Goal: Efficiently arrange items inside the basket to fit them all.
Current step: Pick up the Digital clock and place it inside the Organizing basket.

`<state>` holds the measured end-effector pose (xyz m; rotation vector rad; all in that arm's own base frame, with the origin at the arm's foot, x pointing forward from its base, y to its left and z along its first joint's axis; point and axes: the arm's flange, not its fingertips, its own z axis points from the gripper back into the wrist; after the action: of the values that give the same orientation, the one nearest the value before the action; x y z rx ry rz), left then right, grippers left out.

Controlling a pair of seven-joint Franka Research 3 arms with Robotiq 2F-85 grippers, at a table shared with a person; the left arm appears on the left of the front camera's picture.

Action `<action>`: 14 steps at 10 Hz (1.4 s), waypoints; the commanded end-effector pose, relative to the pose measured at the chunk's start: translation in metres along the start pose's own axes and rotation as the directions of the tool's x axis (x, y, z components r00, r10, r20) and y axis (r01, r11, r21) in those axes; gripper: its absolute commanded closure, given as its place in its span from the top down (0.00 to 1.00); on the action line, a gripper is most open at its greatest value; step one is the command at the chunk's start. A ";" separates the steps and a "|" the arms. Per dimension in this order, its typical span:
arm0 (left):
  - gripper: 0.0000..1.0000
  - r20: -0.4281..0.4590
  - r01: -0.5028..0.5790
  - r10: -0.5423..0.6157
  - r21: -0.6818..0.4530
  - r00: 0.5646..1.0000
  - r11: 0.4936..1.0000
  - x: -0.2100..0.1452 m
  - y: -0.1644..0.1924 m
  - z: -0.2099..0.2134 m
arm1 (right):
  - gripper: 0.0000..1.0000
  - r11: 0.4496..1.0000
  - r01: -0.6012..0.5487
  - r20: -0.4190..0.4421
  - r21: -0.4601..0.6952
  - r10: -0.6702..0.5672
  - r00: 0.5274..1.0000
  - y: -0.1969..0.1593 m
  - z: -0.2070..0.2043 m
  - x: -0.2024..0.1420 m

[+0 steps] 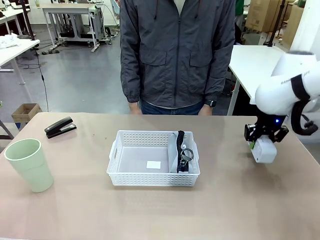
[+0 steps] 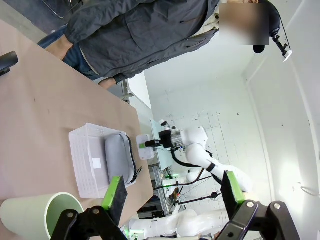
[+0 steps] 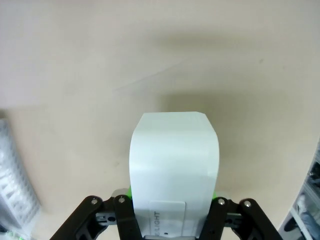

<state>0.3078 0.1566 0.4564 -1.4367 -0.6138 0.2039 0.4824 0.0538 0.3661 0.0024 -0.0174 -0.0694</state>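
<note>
Over table (image 1: 225,210), right side, R gripper (image 1: 262,146) clamps the white box (image 1: 264,152); L gripper (image 2: 172,194) gapes wide (grey pouch (image 1: 173,152) on edge in basket (image 1: 150,179); cup (image 1: 30,165) + stapler (image 1: 60,127) outside).

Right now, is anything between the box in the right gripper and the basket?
Nothing visible: bare table lies between the small white box and the basket. The grey pouch stands along the basket's right end.
</note>
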 end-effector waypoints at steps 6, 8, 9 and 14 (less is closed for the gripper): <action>1.00 -0.007 0.004 -0.004 -0.005 1.000 1.000 -0.003 -0.003 0.001 | 0.00 0.930 -0.366 0.201 0.042 0.351 0.914 0.002 0.126 -0.116; 1.00 -0.007 0.004 -0.004 -0.005 1.000 1.000 -0.003 -0.003 0.001 | 0.00 0.946 -0.324 0.143 0.016 0.318 0.937 0.018 0.138 -0.099; 1.00 -0.007 0.004 -0.004 -0.005 1.000 1.000 -0.003 -0.003 0.001 | 0.00 0.946 -0.324 0.143 0.016 0.318 0.937 0.018 0.138 -0.099; 1.00 -0.007 0.004 -0.004 -0.005 1.000 1.000 -0.003 -0.003 0.001 | 0.52 0.949 -0.310 0.191 -0.054 0.314 0.930 0.031 0.139 -0.097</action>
<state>0.3077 0.1569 0.4565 -1.4367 -0.6144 0.2041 0.3820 0.0780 0.4973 0.0215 -0.1722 0.2761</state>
